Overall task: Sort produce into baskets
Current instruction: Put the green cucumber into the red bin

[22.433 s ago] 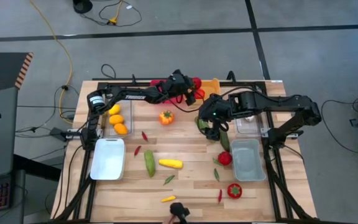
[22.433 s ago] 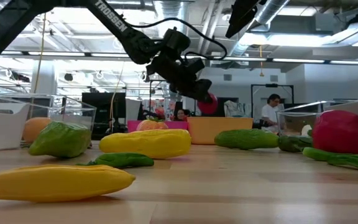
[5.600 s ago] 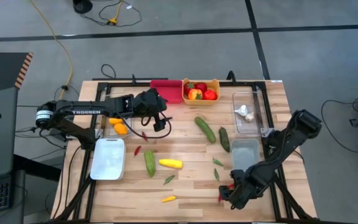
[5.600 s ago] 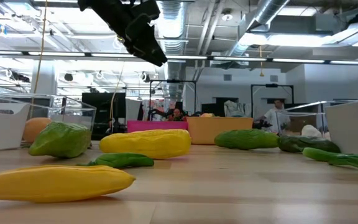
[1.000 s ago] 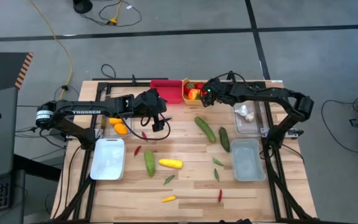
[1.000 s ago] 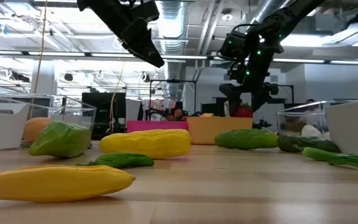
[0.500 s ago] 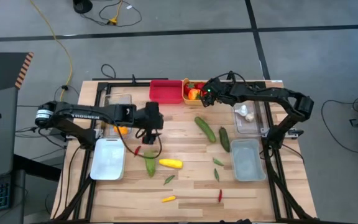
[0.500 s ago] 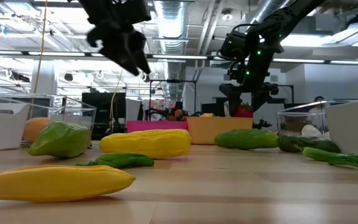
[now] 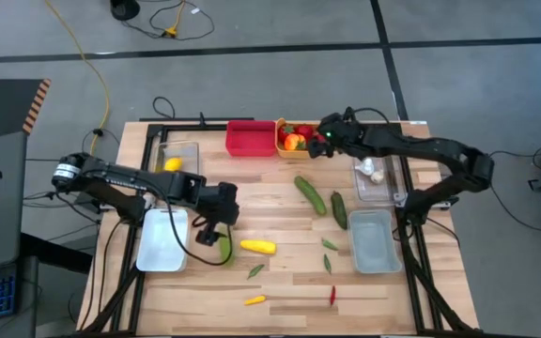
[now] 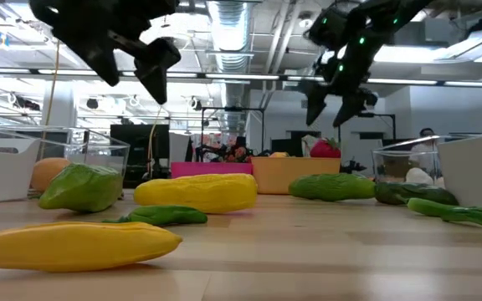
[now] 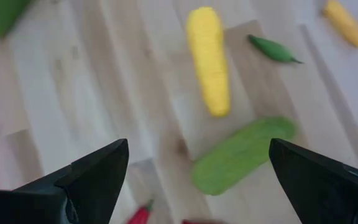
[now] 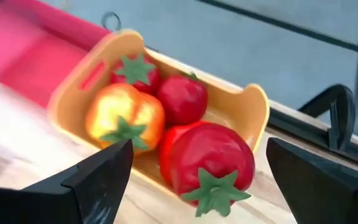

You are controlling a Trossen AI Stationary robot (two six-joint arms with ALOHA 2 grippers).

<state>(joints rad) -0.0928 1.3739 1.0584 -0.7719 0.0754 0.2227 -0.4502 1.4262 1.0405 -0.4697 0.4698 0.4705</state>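
Taking the yellow corn as the landmark: nearer the table's front edge lie a small yellow piece and a red chili, well apart, with bare wood around them. Just left of the corn, the left gripper hangs above a light green cucumber, fingers spread wide and empty; a white tray sits farther left at the table's left edge. Right of the corn, 2 green pods lie near a grey tray. Beyond the corn, 2 dark cucumbers lie on open wood. Farthest, at the back edge, the right gripper hovers wide open and empty over the orange bin of tomatoes, beside the red bin.
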